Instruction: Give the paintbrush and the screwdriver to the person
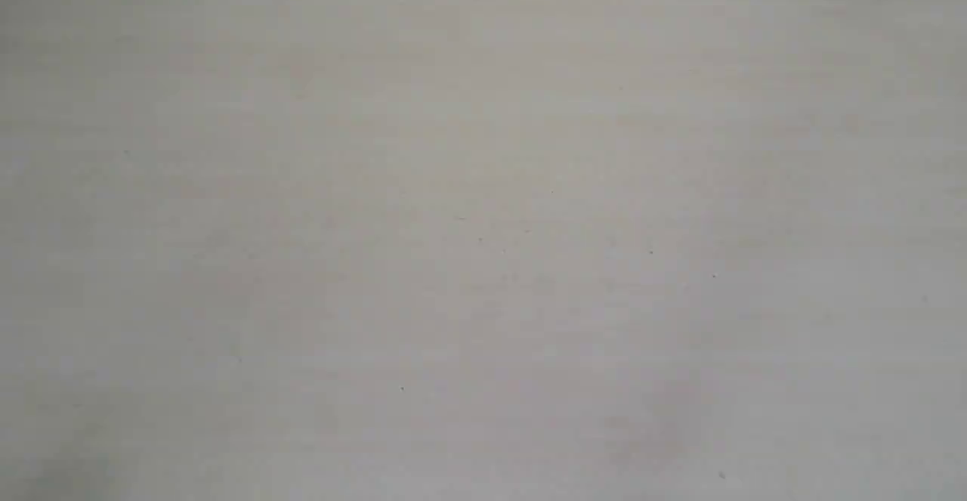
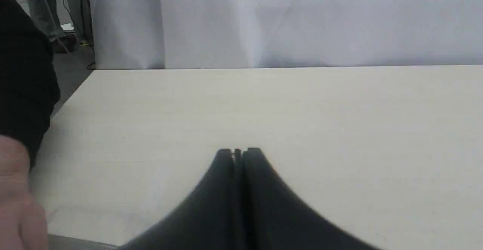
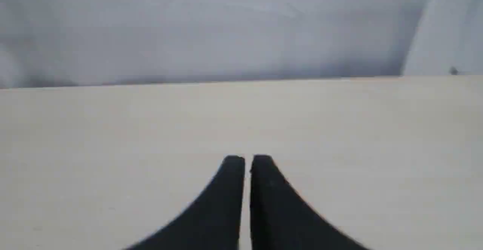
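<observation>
My left hand [image 2: 238, 152] still and right hand [image 3: 247, 159] moving, both pressed together, empty, above the surface [image 1: 483, 259]. No paintbrush or screwdriver in view; person [image 2: 17, 197] beside my left. Probably post-handover; no tools left to pick.

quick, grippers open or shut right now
Left gripper: closed, empty.
Right gripper: almost closed, thin gap, empty.
Person's hand: mostly out of frame, cannot tell.
</observation>
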Robot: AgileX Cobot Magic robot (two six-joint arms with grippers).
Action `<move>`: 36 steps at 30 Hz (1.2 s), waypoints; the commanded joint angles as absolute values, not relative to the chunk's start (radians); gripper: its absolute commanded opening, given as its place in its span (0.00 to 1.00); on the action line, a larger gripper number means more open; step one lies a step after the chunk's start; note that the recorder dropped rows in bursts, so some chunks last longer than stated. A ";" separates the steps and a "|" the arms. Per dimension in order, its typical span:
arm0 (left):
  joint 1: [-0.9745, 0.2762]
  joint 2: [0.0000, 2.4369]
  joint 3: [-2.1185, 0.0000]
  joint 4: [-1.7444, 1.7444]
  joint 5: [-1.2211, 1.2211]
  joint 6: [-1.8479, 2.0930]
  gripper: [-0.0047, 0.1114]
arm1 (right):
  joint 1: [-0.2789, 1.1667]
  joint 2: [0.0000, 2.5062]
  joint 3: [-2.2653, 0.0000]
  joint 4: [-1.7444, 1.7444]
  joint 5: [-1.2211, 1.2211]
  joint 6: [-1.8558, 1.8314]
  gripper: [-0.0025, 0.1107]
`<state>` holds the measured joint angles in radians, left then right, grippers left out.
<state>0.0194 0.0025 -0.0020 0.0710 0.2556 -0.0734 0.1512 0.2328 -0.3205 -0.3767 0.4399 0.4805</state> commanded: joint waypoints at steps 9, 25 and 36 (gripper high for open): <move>0.011 0.000 0.000 0.068 0.250 -0.075 0.04 | -0.080 0.229 -0.230 -0.350 0.414 0.442 0.06; 0.011 0.000 0.000 0.070 0.249 -0.075 0.04 | -0.080 0.216 -0.159 -0.228 0.252 0.204 0.06; 0.011 0.000 0.000 0.070 0.249 -0.075 0.04 | -0.080 0.020 -0.027 -0.198 0.210 0.195 0.06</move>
